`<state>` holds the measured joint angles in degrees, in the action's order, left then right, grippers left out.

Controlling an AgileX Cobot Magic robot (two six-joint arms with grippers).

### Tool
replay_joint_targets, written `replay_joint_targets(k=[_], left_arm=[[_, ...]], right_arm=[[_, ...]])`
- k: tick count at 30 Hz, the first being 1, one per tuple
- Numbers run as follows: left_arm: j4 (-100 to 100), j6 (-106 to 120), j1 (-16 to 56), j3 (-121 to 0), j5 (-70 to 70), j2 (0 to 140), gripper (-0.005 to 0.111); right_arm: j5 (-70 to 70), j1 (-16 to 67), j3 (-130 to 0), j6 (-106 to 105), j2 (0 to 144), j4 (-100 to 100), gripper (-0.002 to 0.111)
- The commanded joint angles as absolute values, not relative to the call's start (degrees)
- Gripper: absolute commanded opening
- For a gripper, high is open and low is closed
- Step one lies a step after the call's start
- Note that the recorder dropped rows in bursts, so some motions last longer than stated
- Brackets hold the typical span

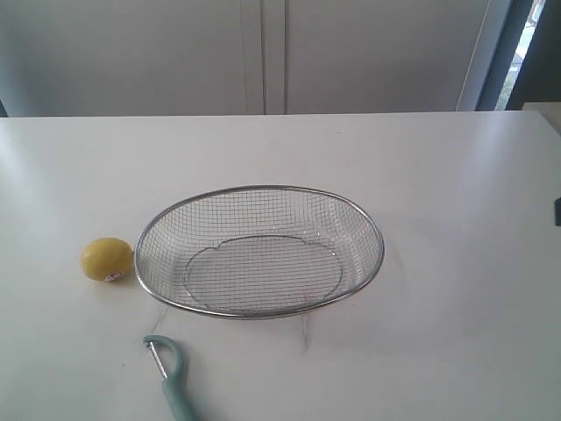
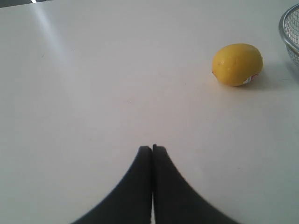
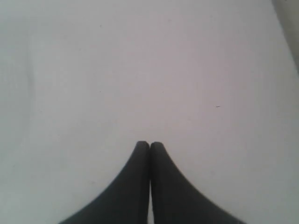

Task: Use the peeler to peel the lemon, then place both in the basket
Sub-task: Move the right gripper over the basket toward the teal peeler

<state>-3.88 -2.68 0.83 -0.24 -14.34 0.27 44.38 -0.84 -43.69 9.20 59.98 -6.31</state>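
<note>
A small yellow lemon (image 1: pixel 107 259) with a red-and-white sticker rests on the white table just left of the wire mesh basket (image 1: pixel 368 274). The basket holds nothing. A pale teal peeler (image 1: pixel 173 377) lies near the front edge, below the basket's left end, head pointing away. In the left wrist view the lemon (image 2: pixel 237 64) sits well ahead and to one side of my left gripper (image 2: pixel 152 148), which is shut and holds nothing; a bit of the basket rim (image 2: pixel 283 32) shows at the edge. My right gripper (image 3: pixel 149 143) is shut over bare table. Only a bit of my right arm appears in the exterior view.
The white table (image 1: pixel 438 175) stretches wide on all sides of the basket. Pale cabinet doors (image 1: pixel 263 53) stand behind its far edge. A dark bit of my right arm peeks in at the right border.
</note>
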Motion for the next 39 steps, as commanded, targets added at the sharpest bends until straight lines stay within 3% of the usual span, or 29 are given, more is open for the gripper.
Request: replay_joint_targets(k=[1, 18, 39], left_arm=[[-3.5, -2.7, 0.7, 0.0, -14.2, 0.0, 0.0], [-3.5, -2.7, 0.7, 0.0, -14.2, 0.0, 0.0], [-3.5, -2.7, 0.7, 0.0, -14.2, 0.0, 0.0]], right_arm=[[44.5, 3.2, -44.0, 6.9, 64.0, -4.5, 0.0], [40.7, 19.9, -44.3, 6.2, 74.3, 0.0, 0.0], [42.6, 43.4, -59.0, 6.7, 88.7, 4.9, 0.0]])
